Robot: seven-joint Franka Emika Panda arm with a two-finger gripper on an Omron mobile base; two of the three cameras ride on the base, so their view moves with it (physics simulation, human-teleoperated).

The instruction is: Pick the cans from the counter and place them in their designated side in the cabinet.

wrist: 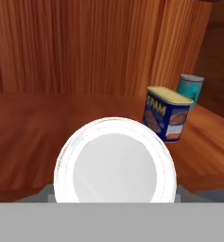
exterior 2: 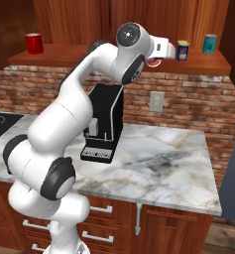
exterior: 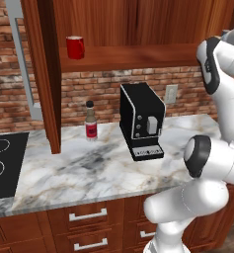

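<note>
My hand (exterior 2: 163,52) grips the red can (wrist: 114,160) over the cabinet shelf (exterior 2: 208,63) | blue can (wrist: 166,113) already stands just right | risk: drifting right knocks it into the teal can (wrist: 191,86); early release tips mine.

Lighting even and soft throughout — rendered, with no hard glare. Counter (exterior: 103,168) bright; a faint shadow lies beneath the coffee machine (exterior: 140,121). Cabinet (wrist: 85,47) interior dimmer, warm brown. Hand view slightly soft — white can top (wrist: 116,160) blurred at close range.
</note>
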